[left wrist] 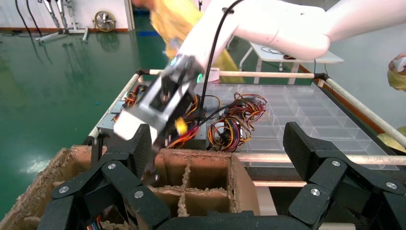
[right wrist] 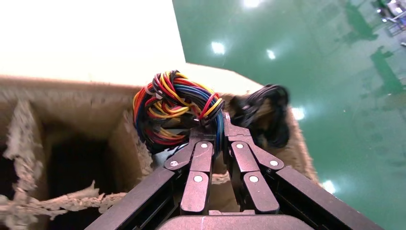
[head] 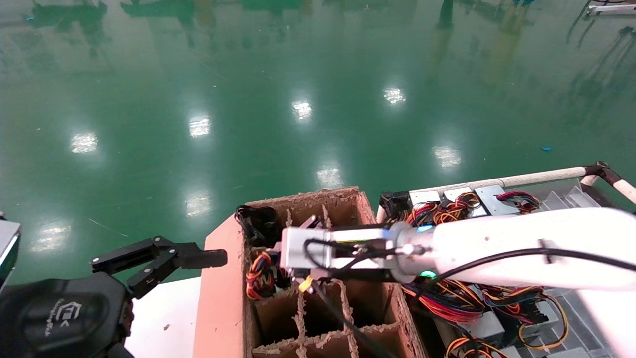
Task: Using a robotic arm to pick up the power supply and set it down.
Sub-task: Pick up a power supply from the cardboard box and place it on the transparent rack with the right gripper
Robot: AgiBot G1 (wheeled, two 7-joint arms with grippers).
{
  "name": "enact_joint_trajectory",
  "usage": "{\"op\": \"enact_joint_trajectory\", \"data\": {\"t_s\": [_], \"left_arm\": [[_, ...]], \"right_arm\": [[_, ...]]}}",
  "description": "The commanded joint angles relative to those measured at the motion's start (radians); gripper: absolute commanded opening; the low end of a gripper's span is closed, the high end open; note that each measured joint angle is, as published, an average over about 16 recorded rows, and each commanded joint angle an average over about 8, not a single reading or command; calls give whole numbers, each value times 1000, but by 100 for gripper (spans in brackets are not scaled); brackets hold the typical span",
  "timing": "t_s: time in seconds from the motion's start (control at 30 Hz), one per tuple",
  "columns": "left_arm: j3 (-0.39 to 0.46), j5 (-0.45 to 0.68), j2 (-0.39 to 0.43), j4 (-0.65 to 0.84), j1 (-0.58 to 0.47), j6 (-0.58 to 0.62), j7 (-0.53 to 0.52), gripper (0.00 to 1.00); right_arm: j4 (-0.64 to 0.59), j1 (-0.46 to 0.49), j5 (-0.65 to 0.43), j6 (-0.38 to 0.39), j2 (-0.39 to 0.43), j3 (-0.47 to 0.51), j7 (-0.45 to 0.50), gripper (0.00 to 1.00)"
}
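Cardboard crate [head: 218, 298] cell gives up the power supply [right wrist: 179, 108], pinched in the right gripper [right wrist: 224, 125]; next, lift clear of the crate; left gripper [head: 164, 258] idles wide.

Overhead lamps, bright: hard glare spots on glossy green floor [head: 298, 109]. Right arm [left wrist: 163, 103] motion-blurred in left wrist view. White table [right wrist: 86, 33] blown out in right wrist view. Box [right wrist: 72, 163] cells deep in shadow.
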Motion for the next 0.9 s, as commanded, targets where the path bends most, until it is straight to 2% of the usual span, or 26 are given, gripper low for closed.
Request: {"op": "enact_joint_trajectory", "data": {"t_s": [0.03, 0.23, 0.4, 0.67, 0.9], "left_arm": [[0, 0, 0, 0, 0, 0, 0, 100], [0, 0, 0, 0, 0, 0, 0, 100], [0, 0, 0, 0, 0, 0, 0, 100], [0, 0, 0, 0, 0, 0, 0, 100], [0, 0, 0, 0, 0, 0, 0, 100]], "right_arm": [[27, 1, 22, -9, 19, 15, 29, 0], [102, 19, 121, -19, 92, 90, 89, 0], [150, 48, 207, -17, 158, 167, 103, 0], [160, 89, 351, -34, 281, 303, 50, 0], [102, 106, 426, -103, 439, 393, 7, 0]]}}
